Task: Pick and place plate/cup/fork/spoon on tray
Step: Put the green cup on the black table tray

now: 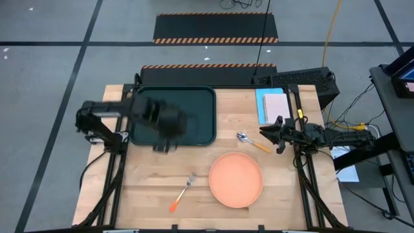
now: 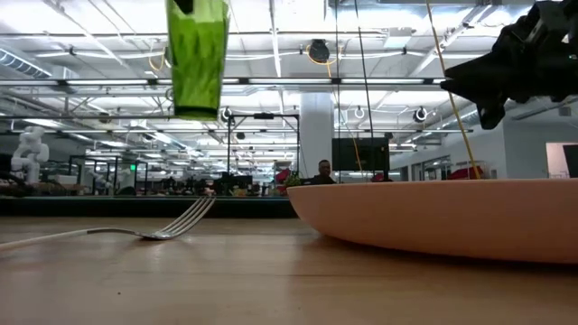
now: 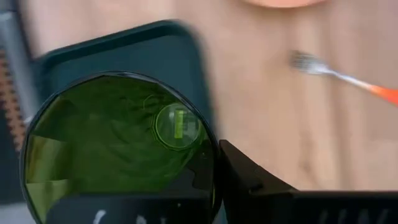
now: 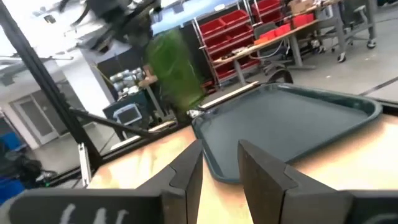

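My left gripper (image 1: pixel 165 123) is shut on the green cup (image 2: pixel 197 56) and holds it in the air over the near half of the dark tray (image 1: pixel 194 103). The cup also shows in the left wrist view (image 3: pixel 118 146) and the right wrist view (image 4: pixel 175 62). The salmon plate (image 1: pixel 236 179) lies flat on the table near the front right. The fork (image 1: pixel 182 192) lies left of the plate. The spoon (image 1: pixel 251 142) lies just beyond the plate. My right gripper (image 1: pixel 274 136) is open and empty, close to the spoon's handle end. My left gripper holds the cup by its upper part, from above with the fingers pointing down. One finger (image 3: pixel 245 177) lies against the outside of the cup's wall at the rim (image 3: pixel 211 155); the other finger is hidden. The cup hangs upright, lifted clear of the tray.
A light blue sheet with a pale notepad (image 1: pixel 273 105) lies at the far right of the table, beyond my right gripper. Bare wood shows between the tray, the fork and the plate.
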`<action>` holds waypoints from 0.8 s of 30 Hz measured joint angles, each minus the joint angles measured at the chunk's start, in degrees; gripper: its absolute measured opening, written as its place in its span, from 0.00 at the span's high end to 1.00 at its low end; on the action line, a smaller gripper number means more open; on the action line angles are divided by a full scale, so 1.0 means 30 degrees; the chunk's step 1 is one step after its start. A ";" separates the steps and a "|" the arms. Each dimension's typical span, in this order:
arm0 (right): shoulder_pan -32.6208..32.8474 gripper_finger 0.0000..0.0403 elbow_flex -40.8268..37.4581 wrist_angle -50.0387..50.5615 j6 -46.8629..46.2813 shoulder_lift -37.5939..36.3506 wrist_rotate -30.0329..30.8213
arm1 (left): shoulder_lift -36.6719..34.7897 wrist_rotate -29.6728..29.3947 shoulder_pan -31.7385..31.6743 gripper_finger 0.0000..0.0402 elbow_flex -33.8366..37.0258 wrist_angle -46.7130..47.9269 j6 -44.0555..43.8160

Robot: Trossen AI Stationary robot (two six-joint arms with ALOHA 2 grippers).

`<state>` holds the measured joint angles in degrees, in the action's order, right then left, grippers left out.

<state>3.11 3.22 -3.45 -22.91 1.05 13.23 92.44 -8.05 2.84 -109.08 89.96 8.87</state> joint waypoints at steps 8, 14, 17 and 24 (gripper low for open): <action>0.0183 0.76 -0.0716 0.0059 0.0042 0.0558 0.0005 | -0.1092 -0.1353 -0.5867 0.98 0.0006 0.0036 0.3645; 0.0136 0.76 -0.0742 0.0074 0.2385 0.1007 0.0036 | -0.1193 -0.1369 -0.9042 0.97 0.0158 -0.0025 0.3503; 0.0038 0.76 -0.0749 -0.0014 0.3885 0.1037 0.0201 | -0.1203 -0.1341 -1.0080 0.97 0.0800 0.0015 0.3505; -0.0043 0.76 -0.0771 -0.1912 0.6554 0.1033 0.2248 | -0.1186 -0.1326 -1.1810 0.98 0.3066 0.0013 0.2488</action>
<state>2.98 0.91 -9.18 -3.25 4.15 19.98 88.88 -12.03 -32.59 -99.88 90.00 16.33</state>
